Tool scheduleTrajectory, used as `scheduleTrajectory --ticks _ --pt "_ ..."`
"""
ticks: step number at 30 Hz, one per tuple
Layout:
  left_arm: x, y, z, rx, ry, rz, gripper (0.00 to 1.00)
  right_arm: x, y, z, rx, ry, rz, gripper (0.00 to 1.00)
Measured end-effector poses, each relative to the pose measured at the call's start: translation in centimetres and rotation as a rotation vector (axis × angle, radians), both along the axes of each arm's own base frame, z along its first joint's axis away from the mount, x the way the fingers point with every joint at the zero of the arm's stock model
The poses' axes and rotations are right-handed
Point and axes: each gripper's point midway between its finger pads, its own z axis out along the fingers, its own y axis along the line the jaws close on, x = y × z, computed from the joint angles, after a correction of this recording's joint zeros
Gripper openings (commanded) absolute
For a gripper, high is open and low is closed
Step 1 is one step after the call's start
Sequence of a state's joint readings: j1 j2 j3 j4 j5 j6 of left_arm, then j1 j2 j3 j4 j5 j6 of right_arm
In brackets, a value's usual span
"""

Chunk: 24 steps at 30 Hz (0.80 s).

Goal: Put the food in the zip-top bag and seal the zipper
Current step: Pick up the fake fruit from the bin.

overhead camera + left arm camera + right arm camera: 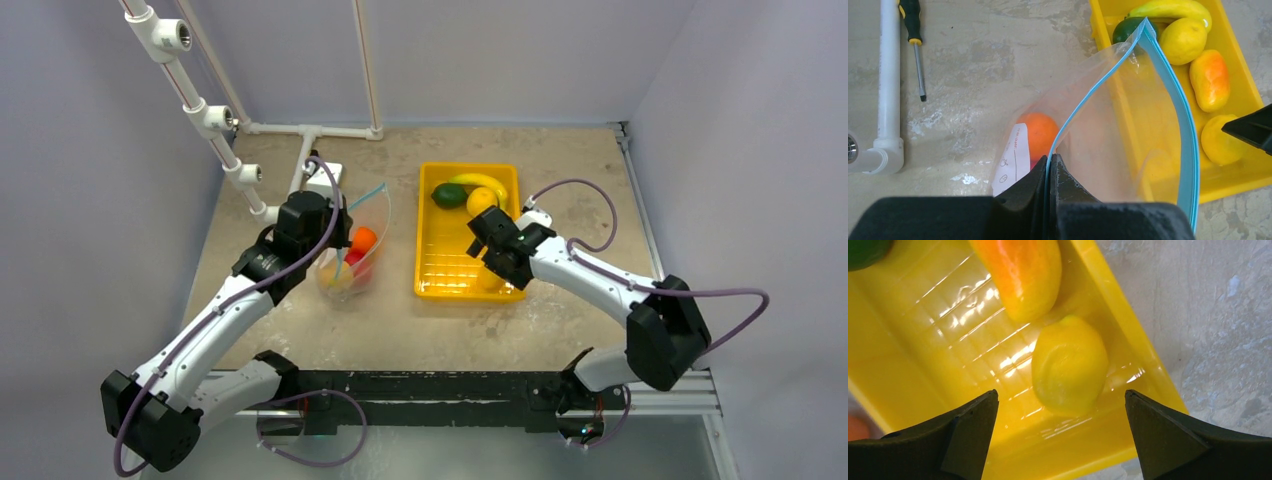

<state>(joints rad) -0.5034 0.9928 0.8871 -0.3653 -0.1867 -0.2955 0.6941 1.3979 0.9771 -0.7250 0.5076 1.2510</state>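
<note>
The clear zip-top bag point(352, 250) stands open on the table, left of the yellow tray point(440, 270). My left gripper point(1052, 162) is shut on the near side of its teal zipper point(1173, 90), holding the mouth up. An orange piece point(1038, 132) and a red one point(354, 257) lie inside the bag. My right gripper point(1062, 395) hangs open above the tray's near right corner, a yellow lemon point(1069, 365) just beyond its fingertips, untouched. A peach piece point(1018, 275), a second lemon point(1183, 40), a banana point(1173, 9) and a dark green piece point(1128, 27) also lie in the tray.
A screwdriver point(915, 45) lies beside a white pipe frame point(888, 75) at the table's far left. The small white box point(325, 178) at my left gripper is its wrist camera. The tray's raised rim point(1118, 305) runs close under the right fingers.
</note>
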Motion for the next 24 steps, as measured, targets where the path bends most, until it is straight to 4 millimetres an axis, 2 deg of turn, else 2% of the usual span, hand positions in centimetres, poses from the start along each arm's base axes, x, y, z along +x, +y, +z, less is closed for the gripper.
scheduleTrajectory --ticks 6,13,24 --pt "0.0 0.1 0.1 -0.001 -0.005 0.003 0.0 0.4 -1.0 -2.7 -0.05 0.058 -0.033 0.99" --pt "0.0 0.2 0.1 0.0 -0.006 0.007 0.0 1.1 -1.0 -3.1 -0.036 0.039 -0.035 0.98" --pt "0.0 0.2 0.1 0.001 -0.007 0.008 0.0 2.1 -0.5 -3.0 -0.022 0.0 -0.007 0.71"
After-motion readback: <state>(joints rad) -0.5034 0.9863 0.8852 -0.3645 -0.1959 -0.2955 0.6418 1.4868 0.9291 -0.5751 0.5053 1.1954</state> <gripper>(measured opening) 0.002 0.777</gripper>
